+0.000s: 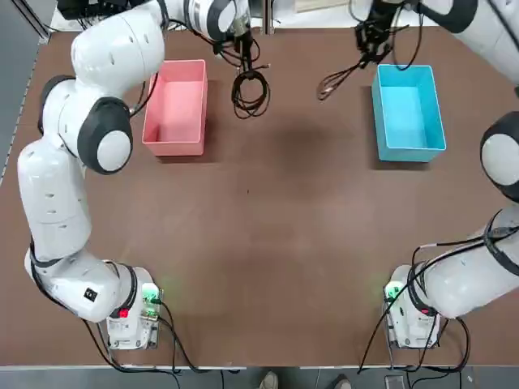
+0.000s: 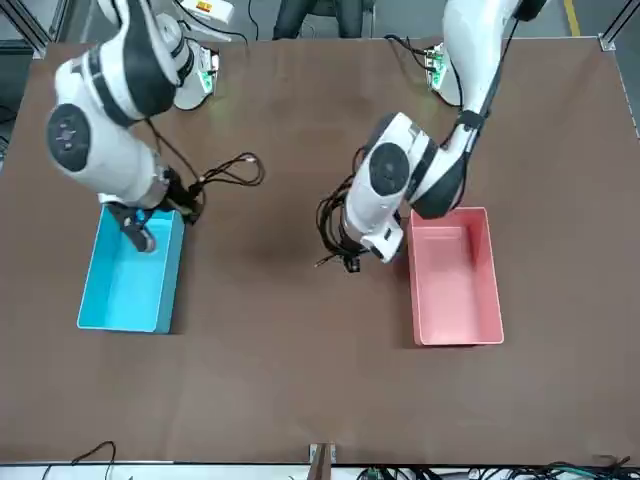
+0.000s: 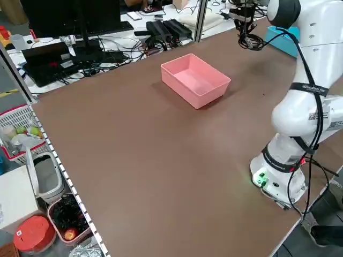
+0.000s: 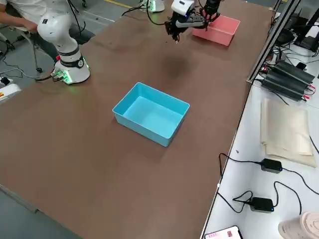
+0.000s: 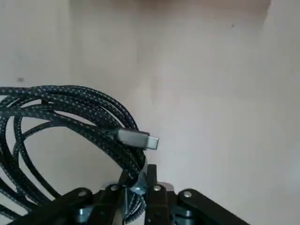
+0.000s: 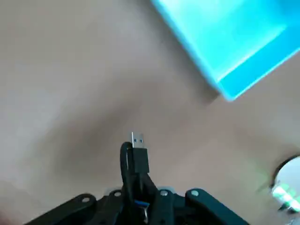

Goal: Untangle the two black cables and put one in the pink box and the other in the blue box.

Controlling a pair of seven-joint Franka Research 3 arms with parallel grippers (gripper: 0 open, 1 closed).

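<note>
- Table (image 1: 268,243): brown, flat top.
- Pink box (image 1: 176,107): rests on the table's far left part, open top up.
- Blue box (image 1: 408,111): rests on the far right part, well apart from the pink box.
- Arm bases (image 1: 134,312): mounted along the near edge.

Two glossy white robot arms (image 1: 57,203) with rounded shells and dark grey joint caps (image 1: 109,138). Each stands on a white base (image 1: 134,316) lit by small green lights, one also showing red. Thick black wires (image 1: 174,344) trail from the bases.
</note>
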